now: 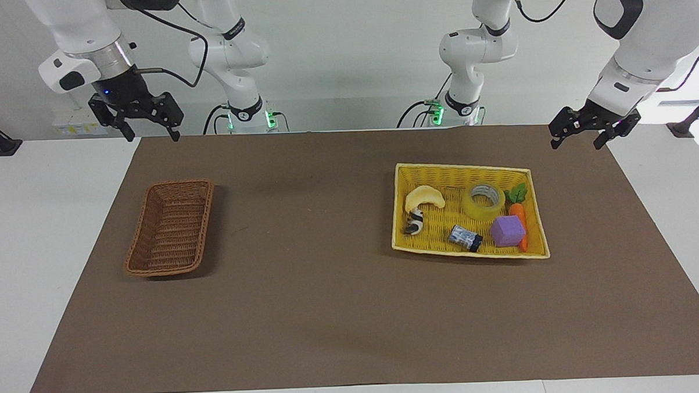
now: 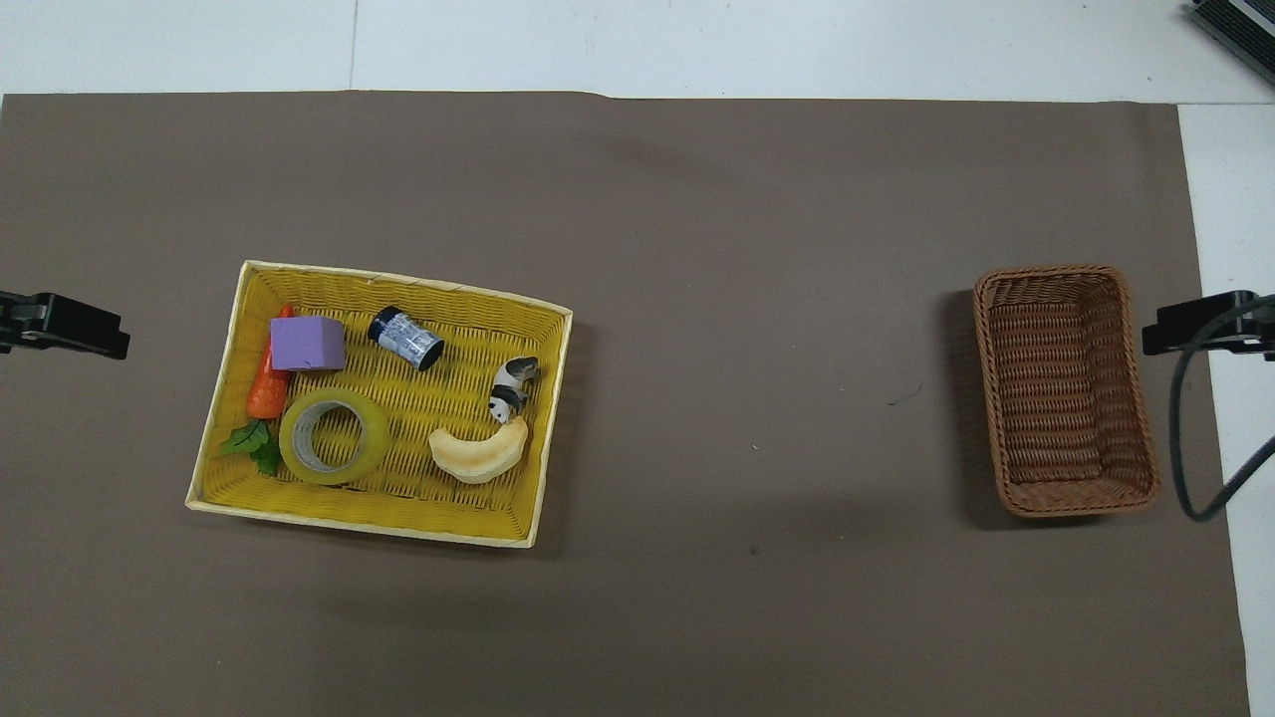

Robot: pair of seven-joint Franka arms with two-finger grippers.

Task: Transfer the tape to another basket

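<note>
The tape (image 1: 484, 200) (image 2: 334, 436), a yellowish roll with a pale core, lies flat in the yellow basket (image 1: 462, 166) (image 2: 398, 279), at the side nearer the robots and next to the carrot's leaves. The brown wicker basket (image 1: 177, 183) (image 2: 1056, 271) stands with nothing in it toward the right arm's end of the table. My left gripper (image 1: 575, 144) hangs open and holding nothing over the mat's corner, beside the yellow basket. My right gripper (image 1: 152, 137) hangs open and holding nothing over the table's edge, up from the brown basket. Both are apart from the tape.
Sharing the yellow basket with the tape are a carrot (image 1: 519, 215), a purple block (image 1: 507, 231), a small dark can (image 1: 465, 238), a panda figure (image 1: 414, 222) and a pale crescent (image 1: 423, 197). A brown mat (image 1: 318, 290) covers the table between the baskets.
</note>
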